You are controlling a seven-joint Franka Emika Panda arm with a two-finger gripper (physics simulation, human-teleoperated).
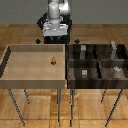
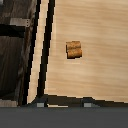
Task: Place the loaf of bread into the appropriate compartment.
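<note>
Though my gripper (image 1: 54,40) hangs behind the tan tray (image 1: 10,62), its fingers are too blurred to make out, so I cannot tell if they are spread or pressed together. Only two grey tips (image 2: 40,104) show at the wrist view's edge. Loaf (image 1: 54,61) lies free on the tan tray's floor, well clear of my gripper, near the wall beside the dark tray (image 1: 97,64).

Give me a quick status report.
Tool raised behind light tray, empty. Loaf of bread lying alone in it. Dark divided tray beside. Nothing in the way.
</note>
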